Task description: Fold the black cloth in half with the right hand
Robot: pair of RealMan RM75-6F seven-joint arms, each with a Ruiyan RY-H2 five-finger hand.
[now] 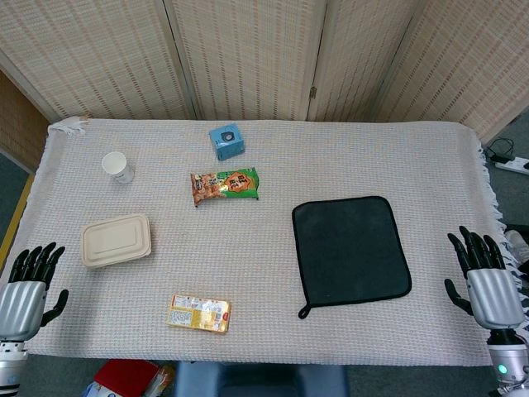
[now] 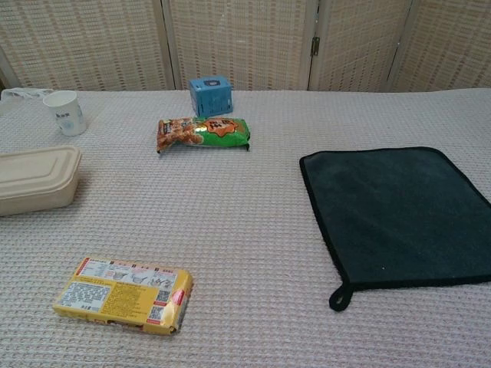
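No legible print on yellow packet (image 2: 123, 294); black cloth (image 1: 350, 251) flat; right hand (image 1: 488, 281) open, empty

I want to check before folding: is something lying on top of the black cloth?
Nothing lies on the black cloth; it is flat and bare. What is under it is covered.

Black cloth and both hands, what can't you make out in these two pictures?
- Black cloth: chest view, right edge cut off by the frame.
- Left hand and right hand: absent from chest view; head view shows only their backs.
- Yellow packet: print too small to read.
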